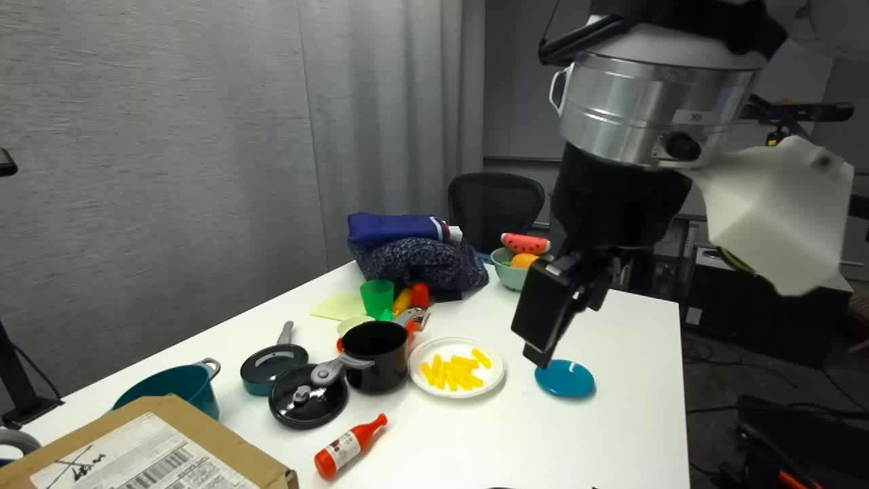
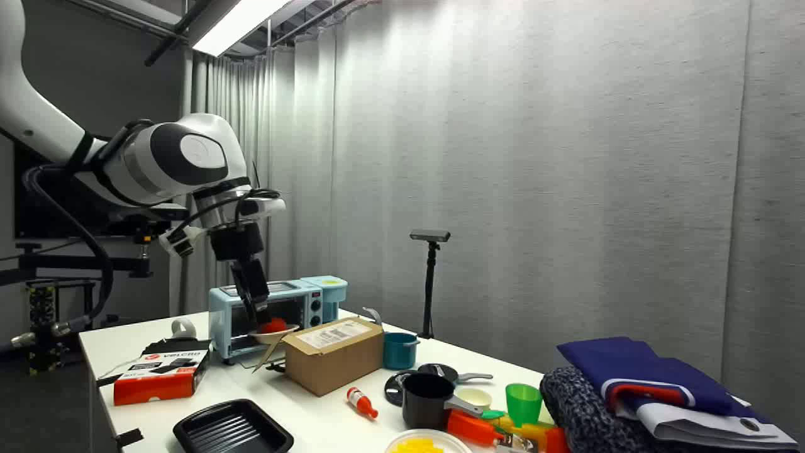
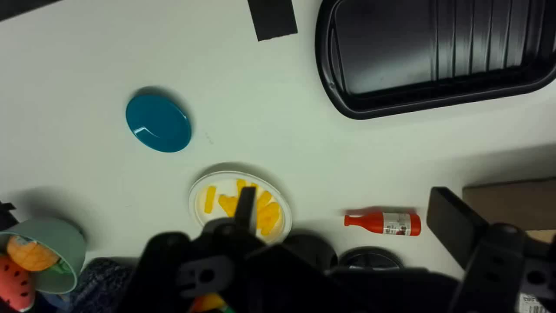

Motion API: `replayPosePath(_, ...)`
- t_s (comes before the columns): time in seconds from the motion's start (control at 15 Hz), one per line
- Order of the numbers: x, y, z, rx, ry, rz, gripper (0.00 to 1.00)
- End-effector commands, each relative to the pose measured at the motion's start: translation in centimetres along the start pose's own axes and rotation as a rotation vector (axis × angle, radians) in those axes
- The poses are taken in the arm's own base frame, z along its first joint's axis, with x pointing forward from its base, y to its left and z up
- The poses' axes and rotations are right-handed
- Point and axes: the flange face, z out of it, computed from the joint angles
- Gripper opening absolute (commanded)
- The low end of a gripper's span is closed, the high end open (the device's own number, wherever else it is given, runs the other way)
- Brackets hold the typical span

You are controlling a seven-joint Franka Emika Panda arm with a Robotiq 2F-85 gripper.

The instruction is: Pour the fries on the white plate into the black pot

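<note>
1. In an exterior view, here are the jaws, high over the white tabletop (image 1: 631, 421), tips slanting down! Lower and picture-left of them sits the white plate (image 1: 493, 375), and there on it lie the fries (image 1: 456, 373), a loose yellow heap. Farther out from the jaws, just beside the plate, it's the black pot (image 1: 388, 367), upright, mouth facing up. Below the tips and slightly right, the teal-blue dish (image 1: 565, 378); well off, low and left, the red bottle (image 1: 349, 446) on its side.

2. In an exterior view the jaws line up with the toaster oven (image 2: 290, 309), their gap hard to read from here. Just to their right and lower, the cardboard box (image 2: 336, 362); below them, nearer the camera, the black tray (image 2: 233, 431). Well out to the right of the jaws come the black pot and, cut by the bottom edge, the white plate with the fries.

3. Wrist view, and the jaws stand wide apart! The picture-left one partly covers the white plate and the fries below. The black pot shows low in the gap, largely hidden, and the red bottle lies framed there too. Up and left of the jaws, the teal-blue dish; up and right, the black tray.
</note>
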Motion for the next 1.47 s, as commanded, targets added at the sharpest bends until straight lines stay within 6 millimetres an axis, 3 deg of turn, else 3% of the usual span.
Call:
replayPosePath(0.0, 0.0, 0.0, 0.0, 0.000, -0.001, 0.000, 1.00)
replayPosePath(0.8, 0.4, 0.4, 0.1, -0.007, -0.001, 0.019, 1.00)
replayPosePath(0.93, 1.8, 2.0, 0.9, 0.000, -0.016, 0.082, 1.00)
replayPosePath(1.4, 9.4, 11.2, 6.4, 0.039, -0.016, 0.356, 1.00)
